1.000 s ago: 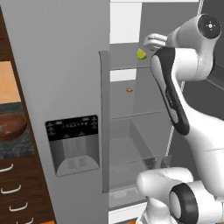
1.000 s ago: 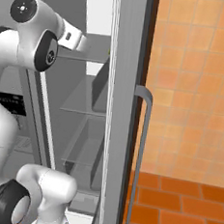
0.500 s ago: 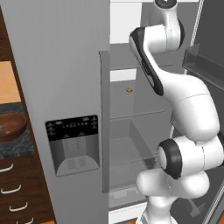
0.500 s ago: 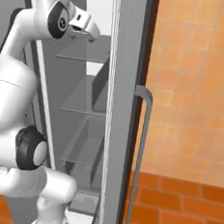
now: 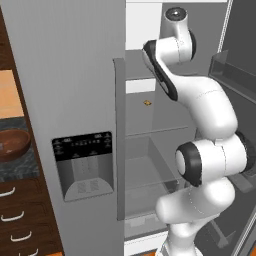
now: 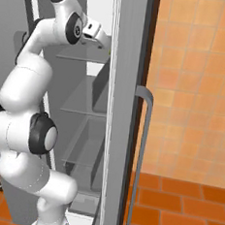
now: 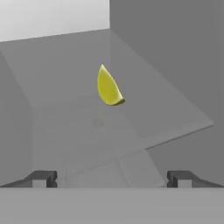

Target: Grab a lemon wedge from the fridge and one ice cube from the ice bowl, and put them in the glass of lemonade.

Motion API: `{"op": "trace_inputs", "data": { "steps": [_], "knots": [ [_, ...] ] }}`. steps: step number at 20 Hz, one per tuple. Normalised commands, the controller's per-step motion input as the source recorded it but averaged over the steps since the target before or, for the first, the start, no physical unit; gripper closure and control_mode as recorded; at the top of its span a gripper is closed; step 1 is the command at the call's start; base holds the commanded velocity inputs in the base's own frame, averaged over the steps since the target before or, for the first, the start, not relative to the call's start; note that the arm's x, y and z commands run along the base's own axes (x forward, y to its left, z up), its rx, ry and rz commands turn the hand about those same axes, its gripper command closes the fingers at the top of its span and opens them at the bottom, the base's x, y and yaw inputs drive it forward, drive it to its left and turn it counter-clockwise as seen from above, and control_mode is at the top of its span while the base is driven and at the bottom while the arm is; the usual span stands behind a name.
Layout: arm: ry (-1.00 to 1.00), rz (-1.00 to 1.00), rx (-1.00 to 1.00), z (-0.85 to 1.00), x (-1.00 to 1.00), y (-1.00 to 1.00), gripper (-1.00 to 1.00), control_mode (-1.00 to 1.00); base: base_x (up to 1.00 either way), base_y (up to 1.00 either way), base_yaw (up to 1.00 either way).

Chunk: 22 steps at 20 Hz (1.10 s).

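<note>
Claw (image 7: 112,178) open, tips spread wide, nothing between them; it points into the fridge (image 5: 75,75) at the upper glass shelf (image 7: 131,127). Change over the last second: the arm (image 5: 200,110) has swung to a more upright pose, hand still at shelf height and turned inward, as the right base view shows it against the open fridge door (image 6: 122,110). Judgement: the approach is lined up and the grasp of the wedge (image 7: 108,87) is next; nothing is yet collected. The wedge lies on that shelf, ahead of the claw and apart from it, roughly centred between the tips. It is small, bright yellow, a curved sliver standing on its rounded edge, point up. The ice bowl (image 5: 12,145) sits on the counter left of the fridge, untouched.
</note>
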Motion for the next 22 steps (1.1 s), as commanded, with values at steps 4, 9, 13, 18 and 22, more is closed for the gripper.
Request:
{"op": "trace_inputs", "data": {
  "steps": [4,9,13,18,22],
  "knots": [
    [-0.10,0.02,0.00,-0.41,0.44,-0.38,-1.00,-1.00,0.00,0.00,0.00],
    [-0.03,0.16,0.01,-0.02,0.47,-0.33,-1.00,-1.00,0.00,0.00,0.00],
    [0.00,0.18,0.06,0.17,0.28,-0.03,-1.00,-1.00,0.00,0.00,0.00],
    [0.02,0.14,0.01,0.36,0.35,0.02,-1.00,-1.00,0.00,0.00,0.00],
    [0.10,0.04,0.00,0.02,0.26,0.04,-1.00,-1.00,0.00,0.00,0.00]
  ]
}}
